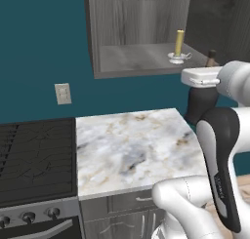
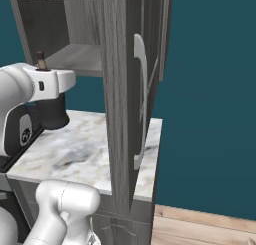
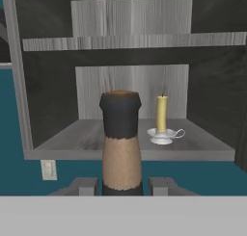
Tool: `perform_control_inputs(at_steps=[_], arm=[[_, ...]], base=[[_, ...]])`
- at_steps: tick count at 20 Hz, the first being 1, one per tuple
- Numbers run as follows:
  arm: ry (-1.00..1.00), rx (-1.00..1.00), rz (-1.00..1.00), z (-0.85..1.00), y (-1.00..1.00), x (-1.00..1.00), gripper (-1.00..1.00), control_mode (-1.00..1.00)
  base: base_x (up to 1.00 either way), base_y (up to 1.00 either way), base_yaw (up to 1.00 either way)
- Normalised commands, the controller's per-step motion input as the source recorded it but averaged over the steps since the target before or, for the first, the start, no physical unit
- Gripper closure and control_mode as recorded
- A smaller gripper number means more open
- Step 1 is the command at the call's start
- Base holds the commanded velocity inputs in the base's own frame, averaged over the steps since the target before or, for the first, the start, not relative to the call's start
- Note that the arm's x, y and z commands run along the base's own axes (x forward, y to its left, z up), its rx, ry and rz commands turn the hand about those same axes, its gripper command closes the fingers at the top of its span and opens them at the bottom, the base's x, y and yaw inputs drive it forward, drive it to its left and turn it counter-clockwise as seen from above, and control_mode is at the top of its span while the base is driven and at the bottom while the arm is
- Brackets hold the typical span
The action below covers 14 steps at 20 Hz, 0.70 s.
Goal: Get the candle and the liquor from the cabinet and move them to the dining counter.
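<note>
The bottle's [image 3: 121, 143] base is cut off at the hand view's lower edge. In the left base view the arm hides most of it. The stove [image 1: 36, 169] runs off frame.

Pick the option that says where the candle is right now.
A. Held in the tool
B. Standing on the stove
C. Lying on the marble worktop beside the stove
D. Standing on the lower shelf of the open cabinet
D. The candle stands upright in its white holder on the lower shelf of the open cabinet, while the tool holds the liquor out in front of that shelf.
</note>
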Motion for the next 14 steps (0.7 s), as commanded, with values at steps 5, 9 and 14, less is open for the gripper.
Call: perform_control_inputs(at_steps=[5,9,14], arm=[[0.01,0.00,0.00,0.00,0.00,-0.02,1.00,-1.00],[0.00,0.00,0.00,0.00,0.00,0.00,1.00,-1.00],[0.00,0.00,0.00,0.00,0.00,0.00,1.00,1.00]], base=[[0.00,0.00,0.00],[0.00,0.00,0.00],[-0.19,0.01,0.00]])
